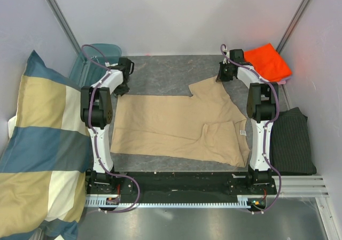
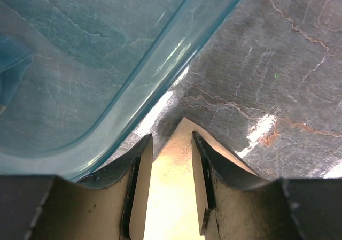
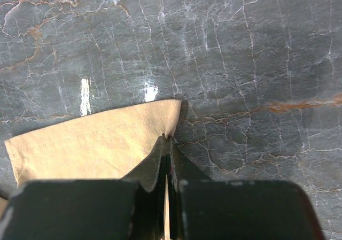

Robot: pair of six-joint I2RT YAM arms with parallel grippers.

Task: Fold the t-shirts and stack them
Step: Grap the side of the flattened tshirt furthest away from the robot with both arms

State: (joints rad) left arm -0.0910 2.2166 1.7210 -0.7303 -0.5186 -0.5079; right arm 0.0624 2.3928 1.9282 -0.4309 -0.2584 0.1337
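The desk (image 1: pixel 160 69) is mostly taken up by the tan t-shirt (image 1: pixel 160 125), which lies crosswise between the two arms. It is spread broad and flat, with only its near long side folded in, sleeve included. I judge the folding of this shirt barely begun: it needs several more folds before it is a compact packet.

A folded orange t-shirt (image 1: pixel 270 61) sits in the far right corner, well apart from the tan one. It looks finished and reads as the top of the stack the tan shirt must join. The dark striped cloth (image 1: pixel 291 141) by the right arm plays no part.

The right claw (image 3: pixel 166 141) is clenched on the tan shirt's far right edge, a sliver of cloth showing between its fingers. The left claw (image 2: pixel 172 144) stands parted beside the teal bin (image 2: pixel 80 63). The shirt's far left corner lies loose between its jaws, so nothing is grasped there.

Left to do, as I judge it: complete the folds, then carry the shirt onto the stack
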